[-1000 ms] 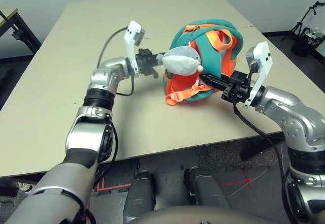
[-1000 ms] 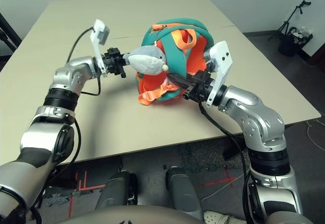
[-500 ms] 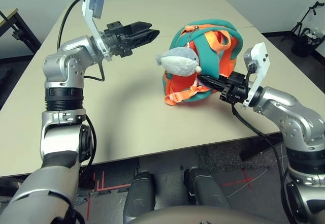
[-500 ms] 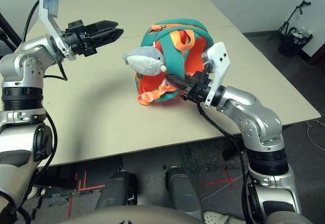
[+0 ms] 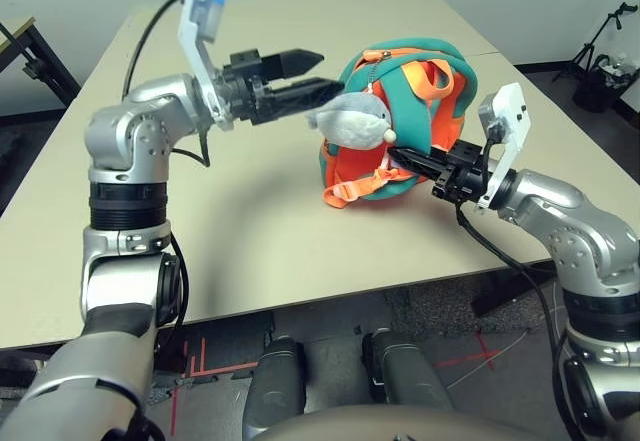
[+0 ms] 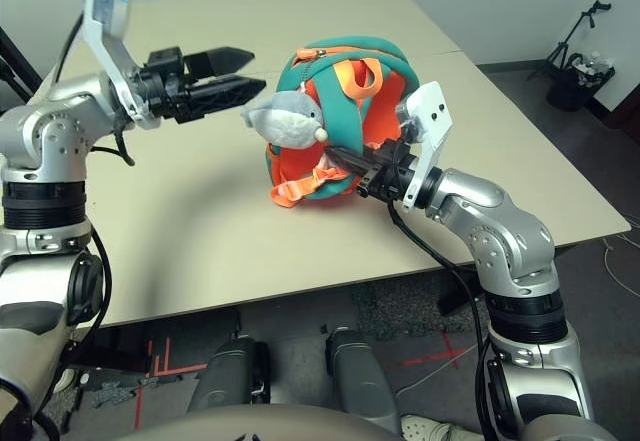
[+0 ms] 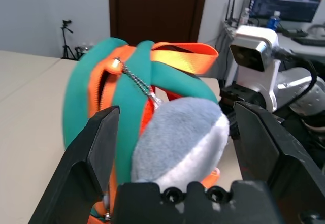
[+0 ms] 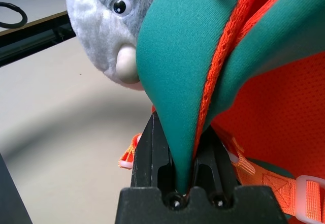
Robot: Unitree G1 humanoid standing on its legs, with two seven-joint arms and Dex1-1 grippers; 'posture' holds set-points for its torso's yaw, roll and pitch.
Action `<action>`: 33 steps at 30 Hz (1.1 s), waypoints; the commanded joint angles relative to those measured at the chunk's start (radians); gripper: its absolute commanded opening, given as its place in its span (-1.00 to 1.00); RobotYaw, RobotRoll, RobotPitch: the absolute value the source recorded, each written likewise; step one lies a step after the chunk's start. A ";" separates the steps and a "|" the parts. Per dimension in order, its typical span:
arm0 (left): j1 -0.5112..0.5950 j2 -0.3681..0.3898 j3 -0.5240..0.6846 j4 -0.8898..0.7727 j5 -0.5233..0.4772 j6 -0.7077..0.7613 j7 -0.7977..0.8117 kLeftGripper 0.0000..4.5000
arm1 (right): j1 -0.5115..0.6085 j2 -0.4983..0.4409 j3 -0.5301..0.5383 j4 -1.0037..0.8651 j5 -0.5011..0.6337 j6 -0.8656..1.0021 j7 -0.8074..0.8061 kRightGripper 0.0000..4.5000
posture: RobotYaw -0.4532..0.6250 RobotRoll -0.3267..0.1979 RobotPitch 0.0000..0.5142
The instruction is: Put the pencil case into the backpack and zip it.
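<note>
**Right hand anchors the bag while the left lines up on the zip**

Beige tabletop (image 5: 250, 221) fills the scene, dark floor and camera stands at the room's edges, and in the middle sits the backpack (image 5: 440, 126), teal with orange panel and straps, propped up rather than lying flat. Why propped? Look at the right gripper (image 5: 405, 158): its black fingers are pinched narrow on a fold of the bag's teal, orange-trimmed fabric, and the right wrist view shows that fold wedged right down between them. That looks like an anchor, keeping the bag from sliding or slumping when the other hand works on it.

Up on the other side, the left gripper (image 5: 312, 73) hangs level in the air just beside the bag's upper edge, jaws spread wide and holding nothing. From its wrist view the plush shark (image 7: 177, 142) sits squarely between the fingers, with its chain running up to the orange zipper line (image 7: 99, 89) behind. My read: it is aiming for the zip, and the dangling shark is the part to grab.

And the pencil case? I can't find it on the table, so it may well be inside already; that can't be confirmed, since the bag's interior is hidden. Zipping seems to be the step in hand.
</note>
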 commanded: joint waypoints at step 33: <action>-0.023 0.020 -0.097 0.140 0.072 -0.087 -0.073 -0.91 | 0.000 0.013 0.021 -0.010 0.005 -0.010 0.015 -0.95 | -0.39 0.25 -0.79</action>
